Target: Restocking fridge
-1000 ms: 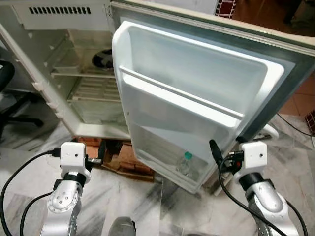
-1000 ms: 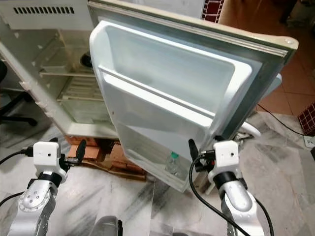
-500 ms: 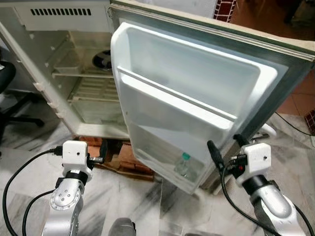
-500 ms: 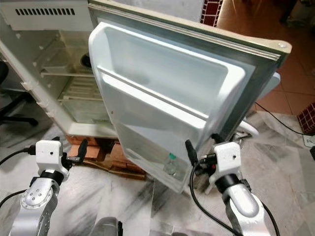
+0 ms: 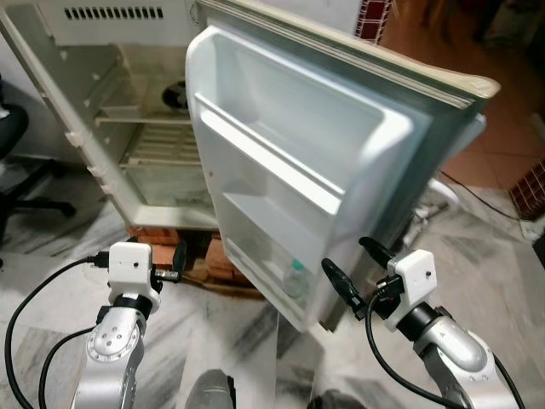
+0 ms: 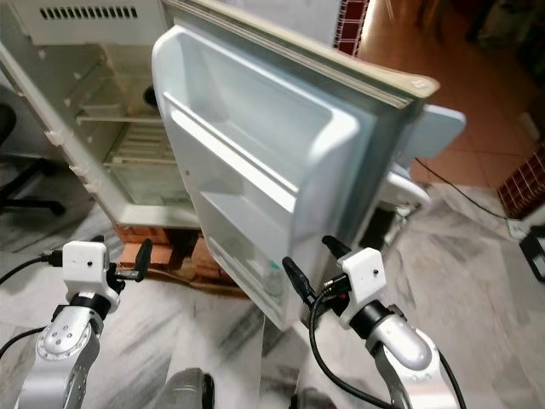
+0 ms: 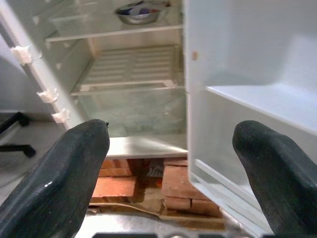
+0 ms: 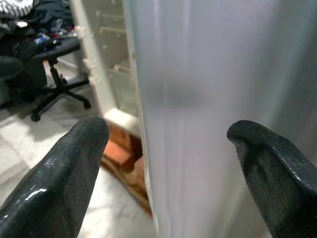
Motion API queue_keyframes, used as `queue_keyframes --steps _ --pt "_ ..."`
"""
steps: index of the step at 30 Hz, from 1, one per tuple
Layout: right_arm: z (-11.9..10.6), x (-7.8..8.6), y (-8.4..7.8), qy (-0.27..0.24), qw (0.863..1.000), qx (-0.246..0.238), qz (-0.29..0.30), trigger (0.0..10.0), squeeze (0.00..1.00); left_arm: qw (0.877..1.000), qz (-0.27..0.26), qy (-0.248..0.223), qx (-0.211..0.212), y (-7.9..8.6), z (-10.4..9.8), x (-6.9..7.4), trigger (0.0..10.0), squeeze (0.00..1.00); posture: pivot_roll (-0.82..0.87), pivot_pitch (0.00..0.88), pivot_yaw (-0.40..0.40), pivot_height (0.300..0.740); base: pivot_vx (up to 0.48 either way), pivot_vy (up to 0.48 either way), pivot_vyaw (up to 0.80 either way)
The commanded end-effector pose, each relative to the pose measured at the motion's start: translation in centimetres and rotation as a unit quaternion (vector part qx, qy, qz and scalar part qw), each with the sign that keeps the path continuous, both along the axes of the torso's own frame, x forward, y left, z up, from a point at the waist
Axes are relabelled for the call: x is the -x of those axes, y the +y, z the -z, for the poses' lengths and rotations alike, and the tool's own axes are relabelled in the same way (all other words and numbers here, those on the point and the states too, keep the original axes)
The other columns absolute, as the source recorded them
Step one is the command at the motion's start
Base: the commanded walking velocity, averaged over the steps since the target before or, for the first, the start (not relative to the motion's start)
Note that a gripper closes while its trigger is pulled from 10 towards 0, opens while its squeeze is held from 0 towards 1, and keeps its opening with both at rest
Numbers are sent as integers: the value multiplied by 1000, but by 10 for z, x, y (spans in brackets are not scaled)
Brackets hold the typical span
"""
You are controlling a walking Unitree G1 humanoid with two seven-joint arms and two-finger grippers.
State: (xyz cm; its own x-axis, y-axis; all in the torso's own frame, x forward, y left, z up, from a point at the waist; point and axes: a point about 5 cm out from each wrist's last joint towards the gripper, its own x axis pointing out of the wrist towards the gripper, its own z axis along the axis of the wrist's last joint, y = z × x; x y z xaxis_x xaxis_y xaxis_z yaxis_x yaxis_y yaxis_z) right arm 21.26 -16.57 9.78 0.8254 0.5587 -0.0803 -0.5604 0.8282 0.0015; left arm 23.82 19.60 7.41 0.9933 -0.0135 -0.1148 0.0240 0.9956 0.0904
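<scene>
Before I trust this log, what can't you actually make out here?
- Bottle, left eye view: too small; label and fill level unreadable.
- Bowl, left wrist view: cut by the edge; contents unclear.
- Door, right wrist view: blurred, hiding everything behind it.
- Fridge top: cut off.

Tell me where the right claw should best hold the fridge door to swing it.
Grip the door by its free vertical edge, low down, coming from the robot's side. The open right claw faces the door's broad surface, but the thin edge should fit between its fingers.
</scene>
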Motion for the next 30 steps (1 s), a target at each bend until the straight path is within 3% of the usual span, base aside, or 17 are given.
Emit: queue_keyframes --steps 1,12,23,25,30 --pt "5 1 2 16 1000 -5 -13 10000 0 1000 1 14 -5 3 5 2 10000 0 -22 69 43 740 -412 0 0" --pt "11 -12 -7 19 1000 9 -11 10000 0 1000 1 15 -5 1 5 1 10000 0 -15 72 41 740 -375 0 0" --pt "4 -37 -9 -25 995 30 93 10000 0 999 -8 5 -30 12 -1 4 10000 0 13 97 44 740 -23 0 0" --pt "-2 -46 -8 -34 991 2 129 10000 0 999 -17 0 -35 22 -6 6 10000 0 19 105 44 740 0 0 0" --pt "-9 -56 0 -54 987 -23 152 10000 0 999 -24 -18 -28 25 -12 7 10000 0 19 107 35 740 0 0 0"
